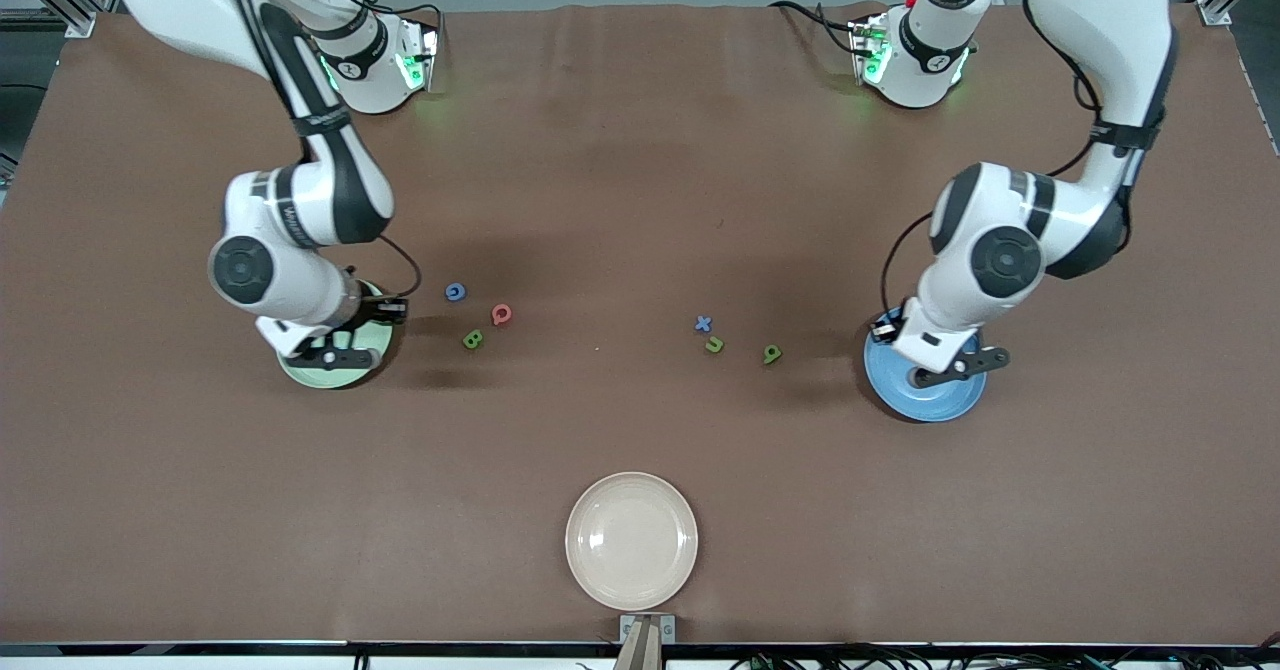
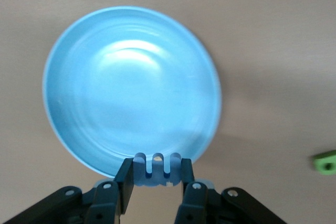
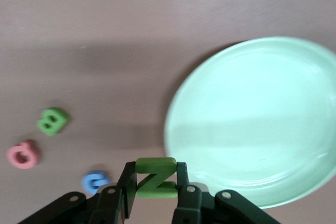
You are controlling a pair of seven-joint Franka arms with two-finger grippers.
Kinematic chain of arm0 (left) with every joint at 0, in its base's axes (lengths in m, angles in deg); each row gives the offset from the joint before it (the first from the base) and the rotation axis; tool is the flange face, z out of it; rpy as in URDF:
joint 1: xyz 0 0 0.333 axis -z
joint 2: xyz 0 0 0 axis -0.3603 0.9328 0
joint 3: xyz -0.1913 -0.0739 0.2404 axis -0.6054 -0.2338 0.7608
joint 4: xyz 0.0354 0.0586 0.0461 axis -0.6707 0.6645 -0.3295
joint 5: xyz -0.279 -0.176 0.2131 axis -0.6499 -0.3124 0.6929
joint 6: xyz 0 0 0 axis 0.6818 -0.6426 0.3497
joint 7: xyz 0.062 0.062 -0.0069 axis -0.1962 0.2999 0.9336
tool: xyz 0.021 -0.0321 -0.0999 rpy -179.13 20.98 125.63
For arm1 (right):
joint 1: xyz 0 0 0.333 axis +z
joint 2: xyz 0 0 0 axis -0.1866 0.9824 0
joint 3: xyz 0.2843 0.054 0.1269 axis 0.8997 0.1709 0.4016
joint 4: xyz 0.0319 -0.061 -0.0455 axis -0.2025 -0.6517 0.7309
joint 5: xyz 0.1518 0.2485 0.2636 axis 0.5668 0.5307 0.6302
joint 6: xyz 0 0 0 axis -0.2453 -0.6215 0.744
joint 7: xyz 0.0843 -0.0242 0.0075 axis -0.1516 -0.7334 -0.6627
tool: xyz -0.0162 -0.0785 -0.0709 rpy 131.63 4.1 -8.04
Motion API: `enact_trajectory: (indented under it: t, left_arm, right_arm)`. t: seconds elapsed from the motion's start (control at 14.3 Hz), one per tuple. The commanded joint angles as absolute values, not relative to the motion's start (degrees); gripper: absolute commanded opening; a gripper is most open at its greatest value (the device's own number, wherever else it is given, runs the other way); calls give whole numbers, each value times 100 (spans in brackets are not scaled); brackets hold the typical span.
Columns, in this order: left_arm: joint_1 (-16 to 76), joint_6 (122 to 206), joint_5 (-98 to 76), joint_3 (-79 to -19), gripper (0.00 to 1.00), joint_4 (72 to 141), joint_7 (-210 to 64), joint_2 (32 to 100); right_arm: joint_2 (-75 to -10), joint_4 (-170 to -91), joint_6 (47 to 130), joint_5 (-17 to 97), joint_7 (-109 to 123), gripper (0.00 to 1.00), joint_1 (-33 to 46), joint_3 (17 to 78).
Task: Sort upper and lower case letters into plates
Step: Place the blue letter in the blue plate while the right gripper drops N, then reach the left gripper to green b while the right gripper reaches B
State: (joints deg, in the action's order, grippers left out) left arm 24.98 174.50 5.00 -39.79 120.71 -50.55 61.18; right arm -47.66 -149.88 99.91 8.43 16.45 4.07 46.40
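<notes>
The right tool [image 3: 155, 182] is clamped on a green Z [image 3: 154, 178] and hangs over the rim of the pale green plate [image 3: 252, 124], with most of the dish just past its tips. The left tool [image 2: 156, 174] pinches a pale blue letter [image 2: 156, 170] above the edge of the blue plate [image 2: 131, 87]. Both dishes look empty. Because each tool sits over a rim, not a centre, a release here could drop the letter on the lip, where it might bounce or slide onto the counter [image 1: 640, 200]. Six loose letters lie on the counter between the two tools, including a green B [image 3: 52, 120] beside the right one.
</notes>
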Motion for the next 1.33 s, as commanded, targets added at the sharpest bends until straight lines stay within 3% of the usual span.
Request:
enact_trajectory:
  t: [0.0,0.49,0.7,0.77,0.84,0.91,0.98,1.19,1.26]
  left_arm:
    - [2201,17603,626,-4035,21,12241,-5772,6146]
    - [1831,18490,626,-4035,22,12688,-6918,6428]
    - [1839,18746,696,-4027,22,12970,-6945,6428]
    - [1831,18799,844,-4035,22,13049,-6945,6419]
    - [1813,18817,907,-4035,23,13110,-6945,6411]
    - [1787,18878,916,-4035,23,13163,-6945,6411]
    - [1787,18957,916,-4035,23,13207,-6945,6419]
    - [1778,19098,916,-4035,25,13269,-6945,6428]
    - [1778,19098,925,-4035,33,13260,-6953,6402]
  right_arm:
    - [-4848,-15222,10074,749,1004,2,-20,4715]
    - [-4682,-15742,10918,740,695,2,-389,4706]
    - [-4462,-15733,10945,731,704,11,-495,4706]
    - [-4444,-15724,10919,740,704,19,-513,4715]
    - [-4435,-15724,10918,740,713,34,-574,4715]
    - [-4426,-15724,10918,740,713,71,-618,4724]
    - [-4435,-15715,10875,749,713,100,-636,4724]
    - [-4531,-15471,10403,757,782,100,-575,4733]
    - [-4584,-15304,10122,810,809,100,-557,4767]
